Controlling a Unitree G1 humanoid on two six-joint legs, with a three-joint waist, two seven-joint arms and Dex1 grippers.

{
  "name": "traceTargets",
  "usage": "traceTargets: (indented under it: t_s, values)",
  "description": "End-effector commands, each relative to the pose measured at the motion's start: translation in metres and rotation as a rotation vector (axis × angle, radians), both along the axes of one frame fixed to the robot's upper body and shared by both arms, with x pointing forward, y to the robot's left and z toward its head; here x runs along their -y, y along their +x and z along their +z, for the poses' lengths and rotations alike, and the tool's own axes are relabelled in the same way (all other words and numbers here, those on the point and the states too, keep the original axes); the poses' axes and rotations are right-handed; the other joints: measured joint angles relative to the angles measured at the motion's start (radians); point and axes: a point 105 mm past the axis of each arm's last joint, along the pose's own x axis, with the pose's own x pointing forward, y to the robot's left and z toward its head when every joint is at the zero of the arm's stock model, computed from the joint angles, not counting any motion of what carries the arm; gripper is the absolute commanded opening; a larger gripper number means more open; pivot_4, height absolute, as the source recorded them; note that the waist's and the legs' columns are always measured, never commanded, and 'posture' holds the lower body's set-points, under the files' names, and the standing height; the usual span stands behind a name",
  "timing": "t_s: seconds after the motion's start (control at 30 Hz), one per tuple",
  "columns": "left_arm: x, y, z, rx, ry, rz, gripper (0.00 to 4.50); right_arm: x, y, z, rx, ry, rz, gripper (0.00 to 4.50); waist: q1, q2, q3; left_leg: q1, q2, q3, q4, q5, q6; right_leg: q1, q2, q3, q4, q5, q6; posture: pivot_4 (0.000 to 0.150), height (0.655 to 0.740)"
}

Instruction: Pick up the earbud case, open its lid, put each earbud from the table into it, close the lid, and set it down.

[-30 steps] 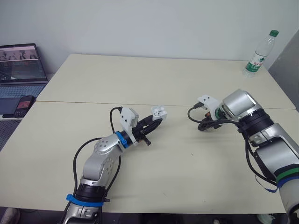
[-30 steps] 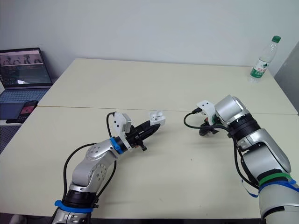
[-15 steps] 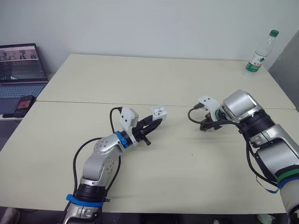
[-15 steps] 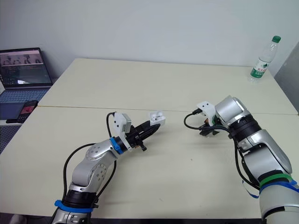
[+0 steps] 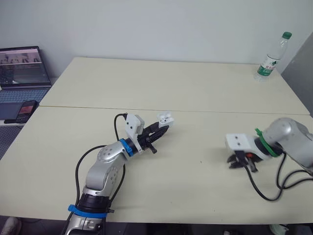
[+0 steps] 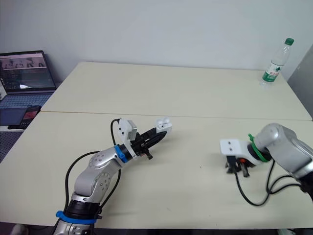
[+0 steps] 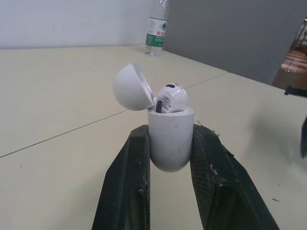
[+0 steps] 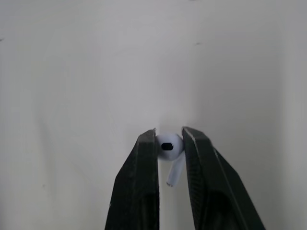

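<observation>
Right gripper (image 5: 242, 163), near counter (image 5: 171, 83) edge: fingers (image 8: 144, 158) pinching loose earbud (image 8: 169, 146) by round head, at counter surface.
- Risk: smooth head squirts out on lift; grip narrow.
- Risk: stem misaligned with slot at insertion.

Left gripper (image 5: 164, 125), mid-counter: fingers (image 7: 132, 163) clamping earbud case (image 7: 170, 143) by lower body, held above counter, lid (image 7: 130, 87) open.
- Risk: insertion push tilts or slides case; lid knocked shut.

Count: earbuds two, one seated in case (image 7: 172, 96), one in right pinch. Case one.

Far: phone (image 5: 23, 111) one, laptop (image 5: 22, 68) one, bottle (image 5: 271, 56) one.
</observation>
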Motion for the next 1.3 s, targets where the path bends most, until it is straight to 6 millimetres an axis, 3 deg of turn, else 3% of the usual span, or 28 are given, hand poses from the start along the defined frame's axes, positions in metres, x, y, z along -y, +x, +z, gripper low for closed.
traceTargets:
  t_s: [0.03, 0.3, 0.43, 0.63, 0.93, 1.1, 1.3]
  values:
    - [0.003, -0.003, 0.013, 0.061, -0.013, -0.013, 0.77, 0.0, 0.005, 0.005, 0.137, 0.003, 0.127, 0.37, 0.0, 0.0, 0.0, 0.001, 0.0, 0.001, 0.0, 0.0, 0.0, 0.0, 0.0, 0.0, 0.0, 0.0, 0.0, 0.15, 0.7389]
    - [0.003, -0.002, 0.013, 0.065, -0.009, -0.019, 0.77, 0.008, 0.011, -0.011, 0.221, -0.005, 0.245, 0.37, 0.002, -0.001, 0.0, 0.013, -0.001, 0.002, 0.0, 0.0, 0.0, 0.013, 0.0, 0.002, -0.001, 0.0, 0.0, 0.15, 0.7389]
    - [0.002, -0.002, 0.013, 0.065, -0.006, -0.02, 0.77, 0.014, 0.007, -0.01, 0.189, -0.048, 0.241, 1.69, 0.003, -0.001, 0.0, 0.013, 0.0, 0.002, 0.0, 0.0, 0.0, 0.013, 0.0, 0.003, -0.001, 0.0, 0.0, 0.15, 0.7389]
    - [0.001, -0.002, 0.012, 0.063, -0.004, -0.02, 0.77, 0.021, 0.008, 0.004, 0.161, -0.159, 0.081, 3.85, 0.003, 0.0, 0.0, 0.013, 0.0, 0.0, 0.0, 0.0, 0.0, 0.013, 0.0, 0.004, 0.0, 0.0, 0.0, 0.15, 0.7389]
    - [0.004, -0.002, 0.008, 0.07, 0.014, -0.034, 0.77, 0.0, -0.005, 0.005, 0.046, -0.166, -0.283, 3.85, 0.003, 0.0, 0.0, 0.013, 0.0, 0.0, 0.0, 0.0, 0.0, 0.013, -0.001, 0.003, 0.0, 0.0, 0.0, 0.15, 0.7389]
    - [0.003, -0.003, 0.007, 0.066, 0.015, -0.032, 0.77, -0.015, 0.001, 0.003, 0.077, -0.146, -0.307, 3.85, 0.004, 0.0, 0.0, 0.012, -0.001, 0.0, 0.0, 0.0, 0.0, 0.013, -0.001, 0.003, 0.0, 0.0, 0.0, 0.15, 0.7389]
    - [0.003, -0.003, 0.006, 0.078, 0.033, -0.037, 0.77, -0.014, -0.001, -0.003, 0.089, -0.185, -0.233, 3.85, 0.004, 0.0, 0.0, 0.012, -0.001, 0.0, 0.0, 0.0, 0.0, 0.013, -0.001, 0.003, -0.001, 0.0, 0.0, 0.15, 0.7389]
